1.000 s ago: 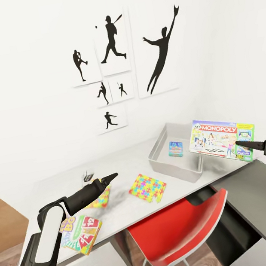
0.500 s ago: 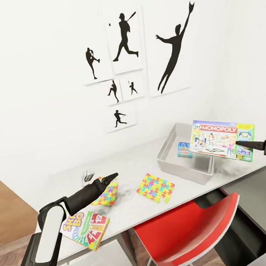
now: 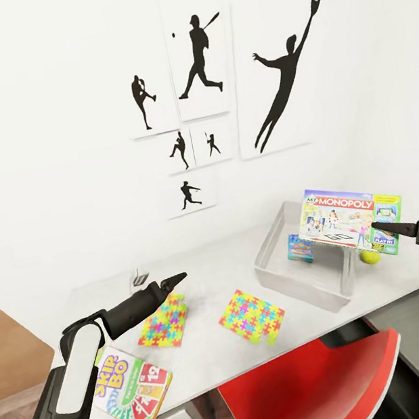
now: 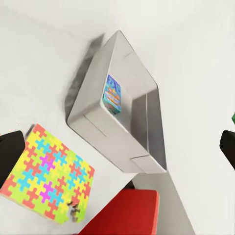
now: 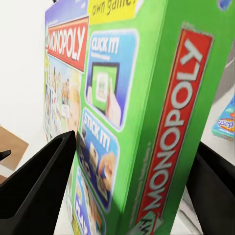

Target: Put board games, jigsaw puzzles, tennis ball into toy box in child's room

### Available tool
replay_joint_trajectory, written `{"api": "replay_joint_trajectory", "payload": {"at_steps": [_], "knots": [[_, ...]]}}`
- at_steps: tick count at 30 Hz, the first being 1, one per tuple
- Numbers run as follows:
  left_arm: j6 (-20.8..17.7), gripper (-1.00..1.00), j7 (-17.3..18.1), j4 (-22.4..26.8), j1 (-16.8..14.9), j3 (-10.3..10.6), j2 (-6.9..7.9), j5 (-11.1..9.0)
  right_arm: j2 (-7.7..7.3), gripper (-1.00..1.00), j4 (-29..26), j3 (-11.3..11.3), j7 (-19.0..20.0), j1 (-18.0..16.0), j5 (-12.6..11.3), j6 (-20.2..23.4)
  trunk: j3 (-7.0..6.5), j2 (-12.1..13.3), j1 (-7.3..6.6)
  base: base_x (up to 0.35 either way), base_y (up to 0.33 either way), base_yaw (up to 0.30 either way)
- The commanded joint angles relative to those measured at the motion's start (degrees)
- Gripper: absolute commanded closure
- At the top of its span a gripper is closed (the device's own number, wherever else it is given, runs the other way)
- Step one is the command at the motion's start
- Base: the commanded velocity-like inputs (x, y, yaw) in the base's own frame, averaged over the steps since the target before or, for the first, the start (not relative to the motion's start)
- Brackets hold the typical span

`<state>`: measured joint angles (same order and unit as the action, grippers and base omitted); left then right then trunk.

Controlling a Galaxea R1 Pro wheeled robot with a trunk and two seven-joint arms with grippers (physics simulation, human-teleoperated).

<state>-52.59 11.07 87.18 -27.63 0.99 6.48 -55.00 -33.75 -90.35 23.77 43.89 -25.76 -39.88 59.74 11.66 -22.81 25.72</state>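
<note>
Shift of the whole view over the last second, down to camera travel rather than to the toys. Newly in sight: tennis ball, resting on the table just below the right gripper and just beside the toy box. Clamped in that gripper by 1 green edge: white-faced Monopoly board game, tilted, hanging partly over the toy box as before. Not yet lowered, so probably the approach to the drop.

Inside the toy box, beyond the gripper: 1 small blue board game, nothing else visible.

Left gripper spread wide, holding nothing, just above 1 jigsaw puzzle; the 2nd puzzle ahead of it; Skip-Bo box back beneath the forearm, at the table's front edge.
</note>
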Motion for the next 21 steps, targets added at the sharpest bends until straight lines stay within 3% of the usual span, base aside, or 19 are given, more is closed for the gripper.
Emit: {"api": "replay_joint_trajectory", "payload": {"at_steps": [1,21], "knots": [[-0.11,-1.0,0.36,0.01,-0.05,0.02,0.03,0.33,0.0,1.0,0.0,0.05,0.41,-0.08,0.11,0.26,0.11,-0.11,0.06,0.228,0.0,0.001],[0.03,-1.0,0.36,0.01,-0.05,0.24,-0.06,0.33,0.02,1.0,0.28,0.11,0.32,-0.08,0.11,0.26,0.11,-0.11,0.06,0.068,-0.016,0.0]]}}
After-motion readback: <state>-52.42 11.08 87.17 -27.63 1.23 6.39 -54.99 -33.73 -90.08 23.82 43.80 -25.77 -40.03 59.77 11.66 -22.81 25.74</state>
